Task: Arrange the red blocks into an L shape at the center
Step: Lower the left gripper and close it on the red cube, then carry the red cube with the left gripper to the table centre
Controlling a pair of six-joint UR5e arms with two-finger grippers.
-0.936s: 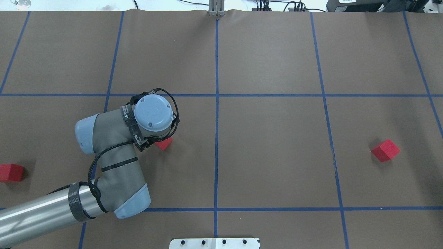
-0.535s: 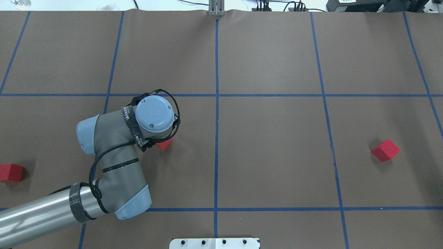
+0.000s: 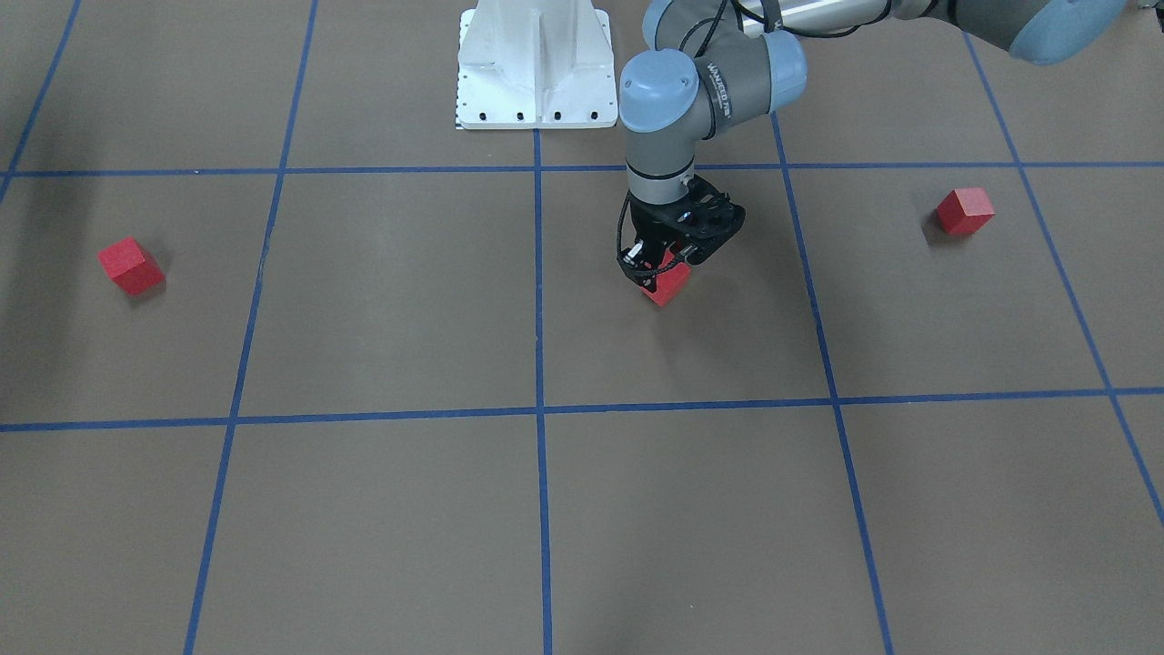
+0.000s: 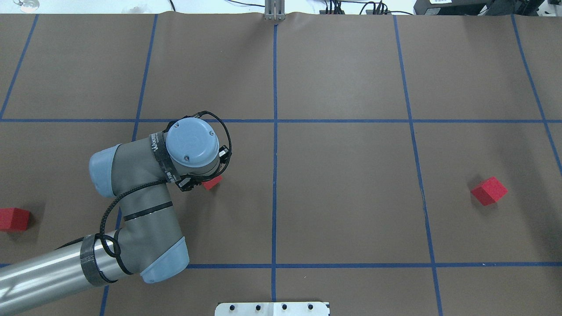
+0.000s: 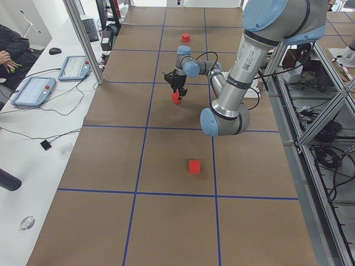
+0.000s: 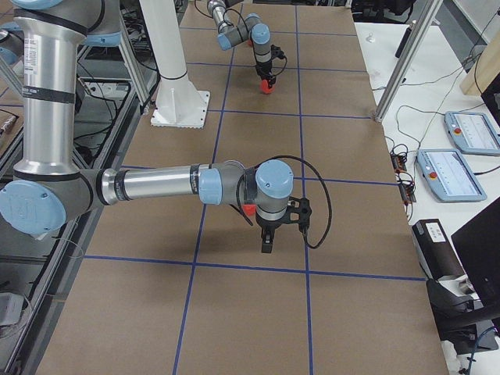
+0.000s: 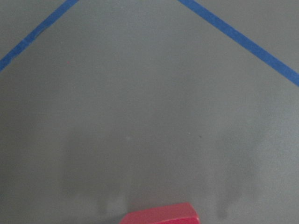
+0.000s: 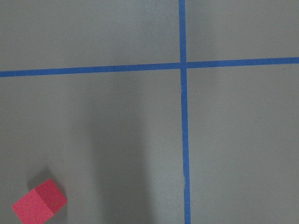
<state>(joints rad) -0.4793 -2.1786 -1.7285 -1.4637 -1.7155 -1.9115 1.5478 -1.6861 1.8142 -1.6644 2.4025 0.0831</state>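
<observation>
Overhead exterior is filled by the brown gridded surface (image 4: 351, 66), and the left arm (image 4: 145, 219) reaches in from the lower left. The left gripper (image 3: 666, 269) points down and pinches the middle red block (image 4: 212, 182), lower left of the center crossing (image 4: 275, 120). The right gripper (image 6: 266, 242) shows in the right view, open and empty above the table. The left-edge red block (image 4: 13, 219) and the right-hand red block (image 4: 488, 191) sit well apart.

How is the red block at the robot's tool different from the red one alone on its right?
The grabbed block sits gripped in the left tool; the lone block lies untouched. The grabbed block is in a square beside the middle line; the lone block lies one square further out. Both are small red cubes.
</observation>
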